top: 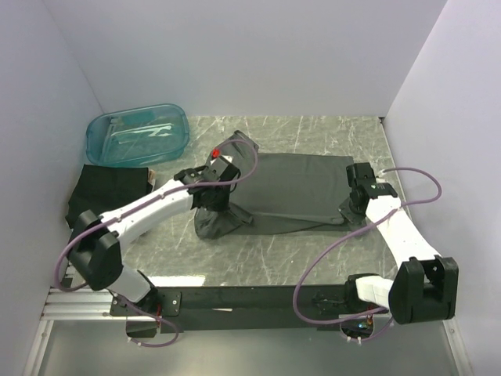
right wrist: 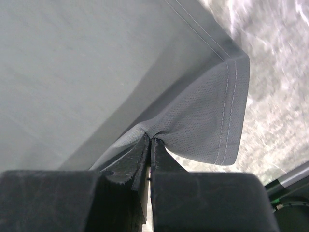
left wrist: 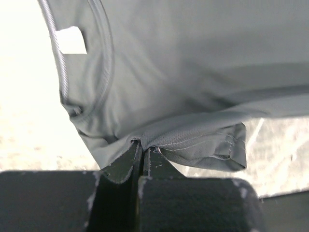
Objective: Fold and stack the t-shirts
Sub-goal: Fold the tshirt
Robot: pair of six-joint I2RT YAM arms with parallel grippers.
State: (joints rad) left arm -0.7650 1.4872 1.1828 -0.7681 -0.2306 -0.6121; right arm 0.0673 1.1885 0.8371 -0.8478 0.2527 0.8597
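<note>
A dark grey t-shirt (top: 301, 192) lies spread across the middle of the marble table. My left gripper (top: 210, 188) is shut on its left end, where fabric hangs bunched below the fingers. In the left wrist view the gripper (left wrist: 143, 145) pinches a hemmed fold of the t-shirt (left wrist: 193, 87), with the round neck and a white collar label (left wrist: 71, 40) above. My right gripper (top: 356, 196) is shut on the shirt's right edge. In the right wrist view the gripper (right wrist: 149, 137) pinches a hemmed corner of the t-shirt (right wrist: 203, 125). A second dark t-shirt (top: 109, 192) lies folded at the far left.
A translucent teal plastic tub (top: 138, 135) stands at the back left, behind the folded shirt. White walls close in the table on the left, back and right. Purple cables loop over both arms.
</note>
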